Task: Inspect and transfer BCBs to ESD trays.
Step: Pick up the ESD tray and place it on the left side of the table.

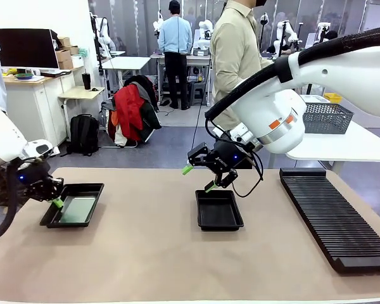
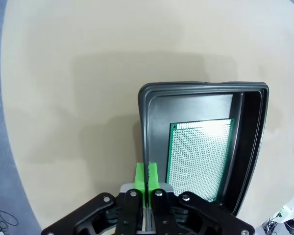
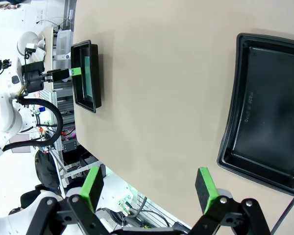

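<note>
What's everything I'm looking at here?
Left tray: one, black, table's left.
Middle tray: one, black, empty, mid-table.
Board: one, green, lying in left tray.
Rack: one, black, ribbed, table's right.
Basket: one, grey mesh, on white side table, far right.
Table: one, beige top.
People: three, one in a beige shirt, far side.
Left gripper: one, black with green pads, shut, at left tray's rim.
Right gripper: one, same colours, open, in the air by middle tray.

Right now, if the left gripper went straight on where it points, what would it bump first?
Most likely the table top; the left gripper sits shut on the rim of the black tray holding the board.
</note>
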`<state>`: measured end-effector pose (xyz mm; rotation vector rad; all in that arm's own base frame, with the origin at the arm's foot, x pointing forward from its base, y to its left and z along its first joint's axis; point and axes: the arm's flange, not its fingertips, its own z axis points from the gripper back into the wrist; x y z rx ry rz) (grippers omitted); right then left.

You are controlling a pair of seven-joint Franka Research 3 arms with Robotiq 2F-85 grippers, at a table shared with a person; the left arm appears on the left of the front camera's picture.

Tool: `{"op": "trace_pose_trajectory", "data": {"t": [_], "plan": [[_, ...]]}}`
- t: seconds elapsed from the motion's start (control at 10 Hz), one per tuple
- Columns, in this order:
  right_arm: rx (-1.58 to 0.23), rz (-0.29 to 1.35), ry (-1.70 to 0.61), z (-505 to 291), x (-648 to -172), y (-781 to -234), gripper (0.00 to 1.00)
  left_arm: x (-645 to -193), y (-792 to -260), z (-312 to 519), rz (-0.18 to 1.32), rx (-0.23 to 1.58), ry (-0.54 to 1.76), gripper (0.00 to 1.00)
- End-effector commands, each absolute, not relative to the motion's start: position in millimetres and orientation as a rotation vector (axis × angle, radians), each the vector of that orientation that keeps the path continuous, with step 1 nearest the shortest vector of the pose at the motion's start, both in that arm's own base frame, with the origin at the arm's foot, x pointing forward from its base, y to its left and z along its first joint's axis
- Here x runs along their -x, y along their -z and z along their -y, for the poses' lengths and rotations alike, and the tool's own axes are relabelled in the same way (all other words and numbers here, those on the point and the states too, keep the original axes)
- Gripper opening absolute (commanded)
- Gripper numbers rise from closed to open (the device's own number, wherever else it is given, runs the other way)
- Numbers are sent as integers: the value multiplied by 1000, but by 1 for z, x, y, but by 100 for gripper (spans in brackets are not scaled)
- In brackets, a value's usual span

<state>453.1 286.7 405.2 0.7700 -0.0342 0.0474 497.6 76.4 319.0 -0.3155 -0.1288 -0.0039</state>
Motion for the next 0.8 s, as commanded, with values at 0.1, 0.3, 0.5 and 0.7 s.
{"op": "trace_pose_trajectory", "data": {"t": [0.1, 0.3, 0.5, 0.7], "plan": [[-771, 34, -44, -286, -452, -406, 100, -494, -314, -87, 129, 331, 11, 3], [-771, 34, -44, -286, -452, -406, 100, -493, -308, -91, 129, 327, 1, 3], [-771, 34, -44, -286, -452, -406, 100, -493, -301, -88, 121, 309, -16, 3], [-771, 34, -44, -286, -452, -406, 100, -494, -300, -81, 130, 311, -19, 3]]}}
